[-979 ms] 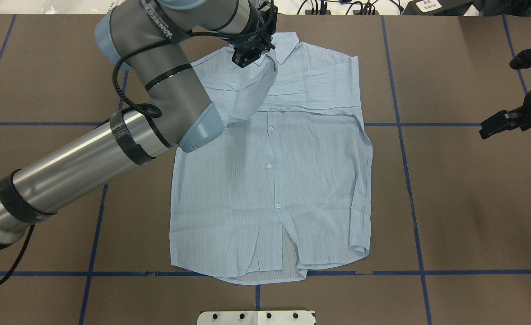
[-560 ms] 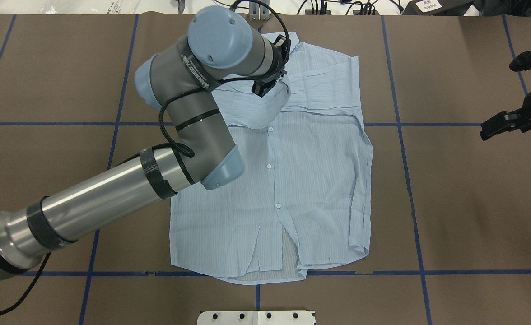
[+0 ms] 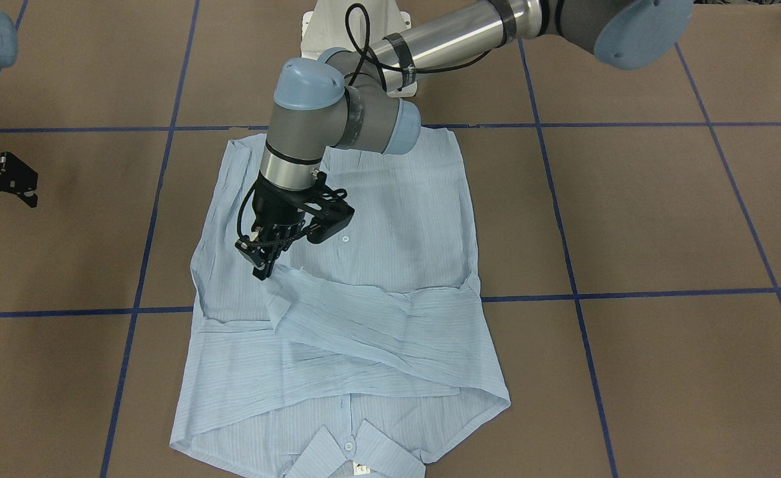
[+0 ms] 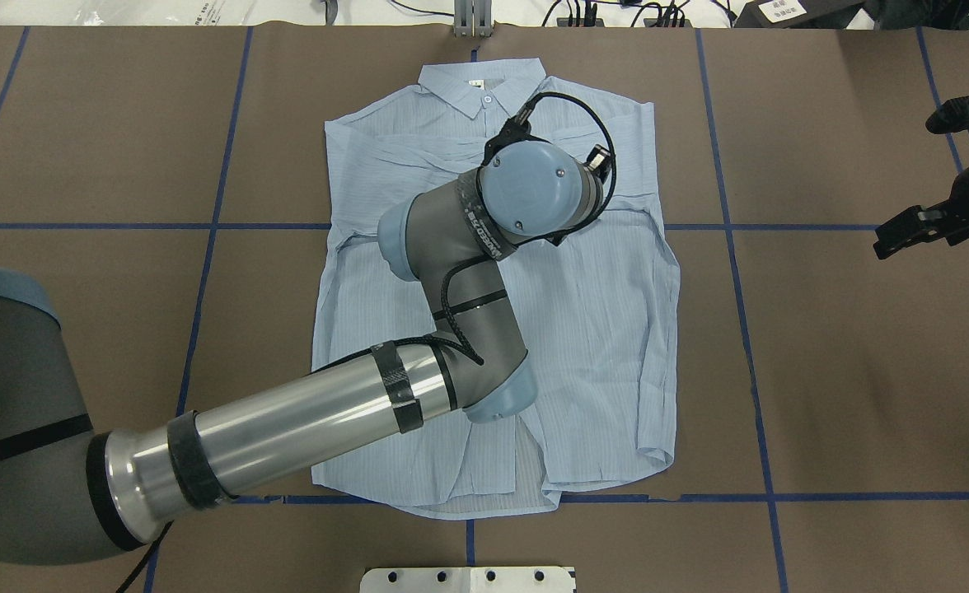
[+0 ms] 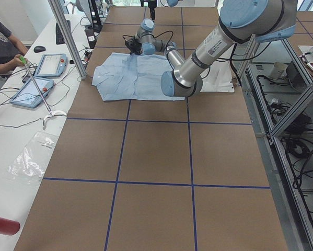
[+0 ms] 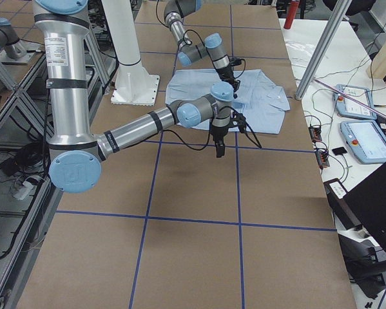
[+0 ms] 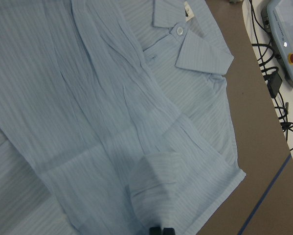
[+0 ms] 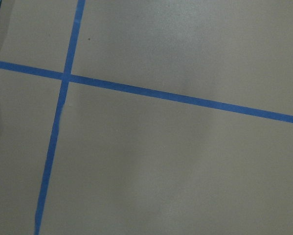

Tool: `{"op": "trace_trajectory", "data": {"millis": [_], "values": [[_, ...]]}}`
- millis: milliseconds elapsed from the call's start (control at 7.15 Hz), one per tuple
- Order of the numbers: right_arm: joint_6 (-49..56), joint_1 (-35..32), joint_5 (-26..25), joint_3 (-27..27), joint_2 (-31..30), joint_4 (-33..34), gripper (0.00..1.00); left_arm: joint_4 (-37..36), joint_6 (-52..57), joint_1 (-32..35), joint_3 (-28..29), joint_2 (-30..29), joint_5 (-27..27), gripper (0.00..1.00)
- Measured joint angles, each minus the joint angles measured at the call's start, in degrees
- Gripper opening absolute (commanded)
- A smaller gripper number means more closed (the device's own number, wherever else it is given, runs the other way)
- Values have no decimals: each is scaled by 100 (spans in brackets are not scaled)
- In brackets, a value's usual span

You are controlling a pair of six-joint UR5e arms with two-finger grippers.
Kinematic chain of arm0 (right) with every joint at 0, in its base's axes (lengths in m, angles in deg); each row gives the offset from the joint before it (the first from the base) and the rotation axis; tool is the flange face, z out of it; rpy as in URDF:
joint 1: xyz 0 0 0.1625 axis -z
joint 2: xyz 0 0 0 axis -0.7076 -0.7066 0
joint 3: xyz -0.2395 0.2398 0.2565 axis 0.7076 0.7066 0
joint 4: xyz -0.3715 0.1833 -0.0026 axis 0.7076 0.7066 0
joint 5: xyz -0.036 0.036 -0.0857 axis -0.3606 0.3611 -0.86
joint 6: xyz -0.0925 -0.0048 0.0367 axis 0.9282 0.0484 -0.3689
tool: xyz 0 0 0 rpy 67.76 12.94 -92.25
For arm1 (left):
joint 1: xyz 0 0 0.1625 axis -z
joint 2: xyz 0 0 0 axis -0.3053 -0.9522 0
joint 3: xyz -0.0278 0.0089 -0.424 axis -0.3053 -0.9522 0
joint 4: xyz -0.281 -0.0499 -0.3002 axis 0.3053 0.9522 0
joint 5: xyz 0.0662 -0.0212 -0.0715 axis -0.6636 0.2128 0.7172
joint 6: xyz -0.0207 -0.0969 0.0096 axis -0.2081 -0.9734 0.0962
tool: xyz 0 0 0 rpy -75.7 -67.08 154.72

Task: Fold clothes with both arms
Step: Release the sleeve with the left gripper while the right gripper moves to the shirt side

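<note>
- Base plate: white, at the robot's side of the table; cut off by the near border of the overhead view.
- Left arm: comes in from the near left and passes over the hem corner of the shirt. The elbow is bent above the lower front and the wrist is turned down over the chest.
- Shirt: lies flat mid-table, buttoned front up. The hem lies along the near tape line; the collar is just short of the far edge.
- Left gripper: points down, fingertips just starting to open at the cuff end of one sleeve. That sleeve lies as a band across the chest from its shoulder.
- Other sleeve: folded across the chest, under the first one.
- Right gripper: above bare table, well apart from the shirt, holding nothing. How far its fingers are parted cannot be told.
- Hidden: from overhead, the left wrist covers its own gripper and much of the button row. The right arm is cut off at that view's right border.
- Room: bare brown table on both sides of the shirt, wide on the left and on the right.
</note>
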Motion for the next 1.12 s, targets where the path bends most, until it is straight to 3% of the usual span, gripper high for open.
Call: {"op": "trace_trajectory", "data": {"millis": [280, 560, 839, 1119], "values": [[-21, 3, 10, 134, 8, -355, 100, 258, 482, -144, -225, 218, -36, 100], [-269, 26, 176, 190, 12, -769, 100, 218, 930, -139, -1088, 869, -11, 100], [-781, 245, 197, 144, 6, -1263, 100, -536, 1446, -118, -2378, 1672, 10, 100], [-1823, 866, -134, -54, -18, -1741, 100, -1394, 2108, -93, -3918, 2731, 232, 100]]}}
